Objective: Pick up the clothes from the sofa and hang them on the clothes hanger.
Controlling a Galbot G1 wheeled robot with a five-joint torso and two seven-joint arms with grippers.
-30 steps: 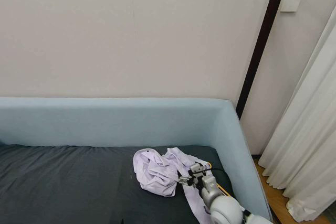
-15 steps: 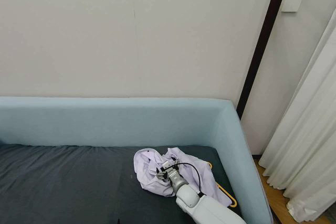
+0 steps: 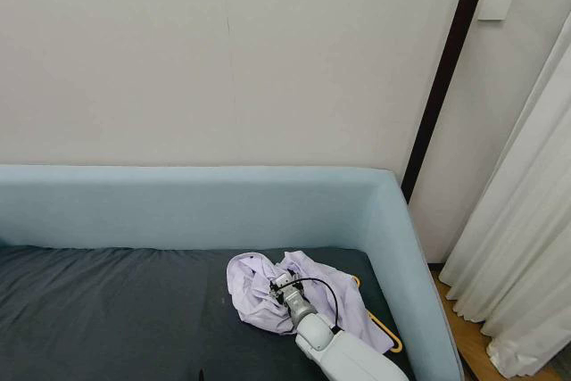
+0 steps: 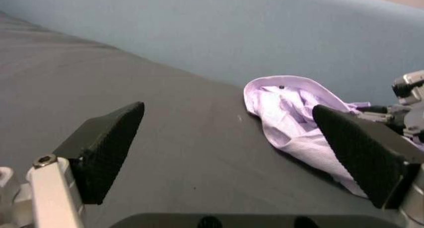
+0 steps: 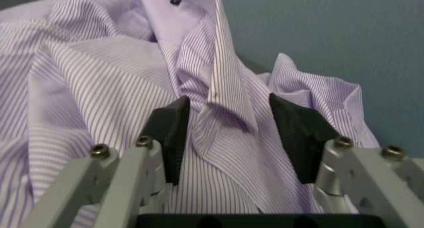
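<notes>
1. The crumpled lilac pinstriped cotton shirt (image 3: 248,281) lies in a heap on the dark grey fabric seat cushion (image 3: 107,310) of the pale blue upholstered sofa (image 3: 178,202). It is near the sofa's right-hand corner, just in front of the backrest.

2. The right gripper (image 3: 278,286) is down on the heap. In the right wrist view its black fingers (image 5: 174,123) stand apart, one on each side of a raised ridge of cloth (image 5: 225,84). The ridge looks like the collar or button placket. The fingers are not yet closed on it.

3. The left gripper (image 4: 229,111) hangs over bare cushion, well apart from the shirt, with its jaws spread wide and nothing between them.

4. The shirt looks light, limp and thin. It will probably sag and unfold when lifted, trailing its sleeves rather than keeping any shape.

5. The doubled, stitched ridge between the right fingers seems the best hold. It is thicker than the single layers around it and less likely to slip out of the pads. It also sits near the neck, so the shirt should hang fairly straight.

6. A pinch on a loose single layer may slide free or bring up only a corner.

7. A thin orange curved piece (image 3: 393,343), perhaps a hanger, shows at the shirt's right-hand edge and could snag or be dragged along.
</notes>
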